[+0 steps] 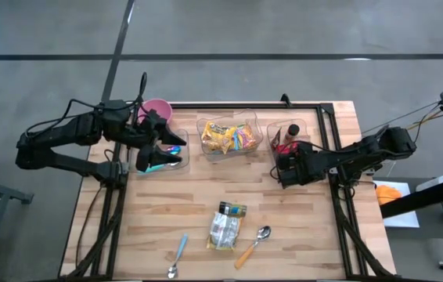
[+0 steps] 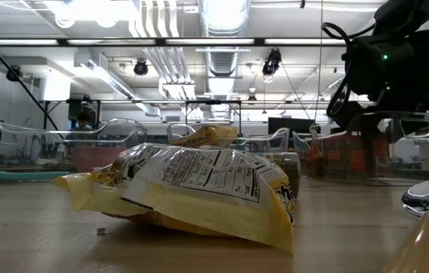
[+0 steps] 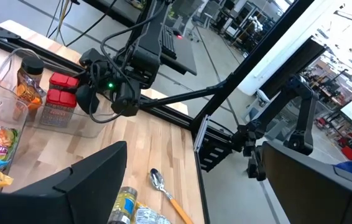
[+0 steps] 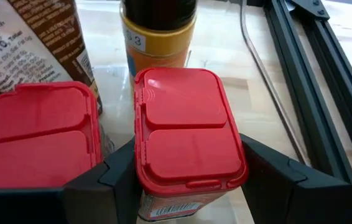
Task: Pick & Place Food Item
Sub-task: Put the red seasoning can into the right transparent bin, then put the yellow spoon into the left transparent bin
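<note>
right gripper (image 4: 182,180) clasping a red-lidded spice jar (image 4: 187,143) inside the right-hand clear bin (image 1: 315,129), already set down; letting go still ahead. left gripper (image 1: 156,153) spread wide, empty, over the left bin.

We see a grey concrete floor (image 1: 229,31) crossed by dark seam lines around the light wooden worktop (image 1: 206,196), which sits in a black metal frame (image 1: 245,105). Across the room, bright ceiling light strips (image 2: 161,30) and silver ventilation ducts (image 2: 226,15) run overhead, and a black monitor (image 2: 290,125) stands far back.
</note>
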Tool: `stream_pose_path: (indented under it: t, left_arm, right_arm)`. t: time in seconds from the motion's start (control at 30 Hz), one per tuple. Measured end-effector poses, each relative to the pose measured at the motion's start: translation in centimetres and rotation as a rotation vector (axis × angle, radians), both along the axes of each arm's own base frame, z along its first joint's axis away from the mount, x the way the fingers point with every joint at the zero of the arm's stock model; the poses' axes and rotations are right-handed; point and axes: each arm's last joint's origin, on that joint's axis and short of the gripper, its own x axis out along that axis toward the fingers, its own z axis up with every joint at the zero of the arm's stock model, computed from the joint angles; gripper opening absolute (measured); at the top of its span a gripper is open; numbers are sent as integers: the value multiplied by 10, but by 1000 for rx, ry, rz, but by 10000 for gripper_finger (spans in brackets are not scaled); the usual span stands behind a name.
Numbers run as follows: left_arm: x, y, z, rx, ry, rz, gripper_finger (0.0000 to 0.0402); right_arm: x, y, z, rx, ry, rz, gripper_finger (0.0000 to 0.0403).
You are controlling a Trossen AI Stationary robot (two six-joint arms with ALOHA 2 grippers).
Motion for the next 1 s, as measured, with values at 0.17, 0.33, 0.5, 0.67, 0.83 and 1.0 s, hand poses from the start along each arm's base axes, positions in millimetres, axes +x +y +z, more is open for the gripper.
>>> stream_pose_path:
  t: [0.17,0.33,0.5,0.67,0.83,1.0]
  left_arm:
    - [0,0,0,5,-1,-1,375]
    - [0,0,0,10,-2,-3,375]
    - [0,0,0,10,-1,-3,375]
    - [0,0,-1,11,3,-5,375]
    - [0,0,-1,10,9,-7,375]
    - [-1,0,-2,9,24,-7,375]
  right_arm:
    - [1,0,0,16,23,28,278]
    - [1,1,-1,41,35,32,353]
    - [1,1,-1,49,34,30,377]
    - [6,2,6,54,34,57,380]
    - [8,2,9,60,67,92,380]
    - [3,2,11,72,75,57,381]
